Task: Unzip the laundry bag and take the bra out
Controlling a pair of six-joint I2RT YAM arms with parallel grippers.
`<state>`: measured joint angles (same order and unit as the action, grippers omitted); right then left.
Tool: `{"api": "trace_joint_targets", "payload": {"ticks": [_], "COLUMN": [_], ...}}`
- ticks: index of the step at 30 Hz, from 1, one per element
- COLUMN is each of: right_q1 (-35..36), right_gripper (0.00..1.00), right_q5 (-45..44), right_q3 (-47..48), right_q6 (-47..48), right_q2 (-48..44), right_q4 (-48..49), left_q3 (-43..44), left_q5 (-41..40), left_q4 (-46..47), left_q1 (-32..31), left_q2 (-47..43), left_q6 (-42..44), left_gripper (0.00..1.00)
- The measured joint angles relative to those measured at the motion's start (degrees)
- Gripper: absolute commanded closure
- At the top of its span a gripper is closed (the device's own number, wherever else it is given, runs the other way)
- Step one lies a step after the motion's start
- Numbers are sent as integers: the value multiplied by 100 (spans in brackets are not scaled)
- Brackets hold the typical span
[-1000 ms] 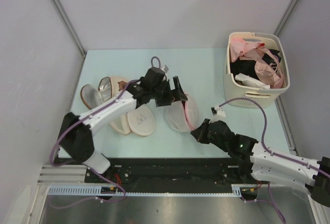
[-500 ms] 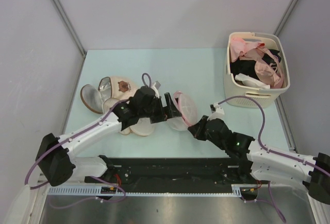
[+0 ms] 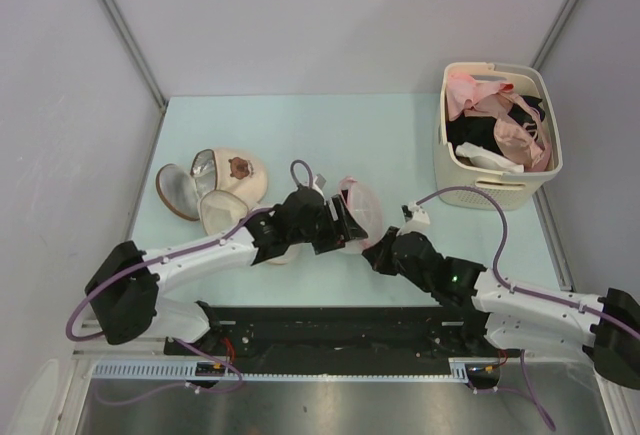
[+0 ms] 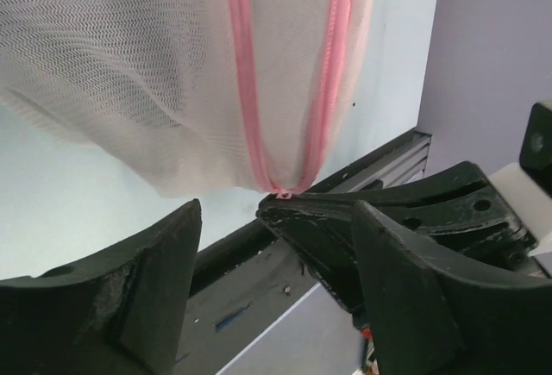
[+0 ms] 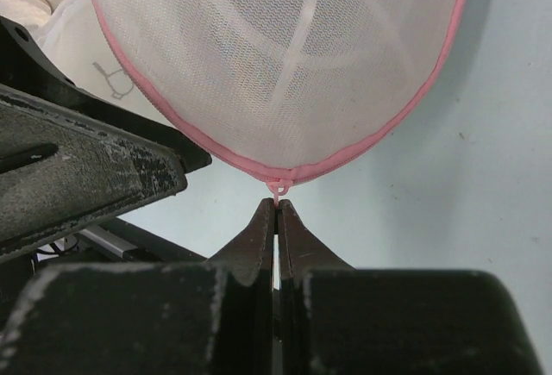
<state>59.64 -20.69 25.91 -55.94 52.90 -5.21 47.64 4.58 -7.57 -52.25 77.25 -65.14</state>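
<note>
The laundry bag (image 3: 360,207), white mesh with a pink zip rim, stands on edge at mid-table. My right gripper (image 3: 376,252) is at its near side, shut on the small pink zip pull (image 5: 277,190) at the bottom of the bag (image 5: 285,56). My left gripper (image 3: 345,227) sits at the bag's near-left side, open, its fingers (image 4: 164,254) wide apart just below the mesh (image 4: 129,65) with nothing between them. In the left wrist view the right gripper's black tip (image 4: 345,220) meets the zip's lower end. The bra does not show.
A cream slotted basket (image 3: 455,170) with pale pink bras and a black garment stands at the back right. Beige bra cups (image 3: 235,170) lie behind and partly under the left arm. A black rail (image 3: 330,325) runs along the near table edge.
My left arm has drawn back toward the near edge, its gripper going from behind the bag to its near-left side and narrowing a little. The bag has shifted slightly. The right gripper stays shut.
</note>
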Motion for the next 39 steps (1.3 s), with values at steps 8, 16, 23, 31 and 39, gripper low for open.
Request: {"api": "trace_joint_targets", "payload": {"ticks": [8, 16, 23, 31, 39], "right_q1": [20, 28, -323, -1307, -1602], "right_gripper": [100, 100, 100, 100, 100], "right_q5": [-7, -2, -50, 358, 791], "right_q3": [4, 4, -24, -372, -634], "right_q6": [2, 0, 90, 352, 498], "right_q2": [59, 245, -74, -656, -671], "right_q4": [42, 44, -83, -42, 114], "left_q3": [166, 413, 529, 529, 632], "left_q5": [-354, -442, -87, 667, 1307], "left_q4": [116, -4, -107, -170, -251], "left_q1": [-52, -66, 249, 695, 800], "left_q2": [422, 774, 542, 321, 339], "left_q6": [-151, -173, 234, 732, 1252], "left_gripper": [41, 100, 100, 100, 100]}}
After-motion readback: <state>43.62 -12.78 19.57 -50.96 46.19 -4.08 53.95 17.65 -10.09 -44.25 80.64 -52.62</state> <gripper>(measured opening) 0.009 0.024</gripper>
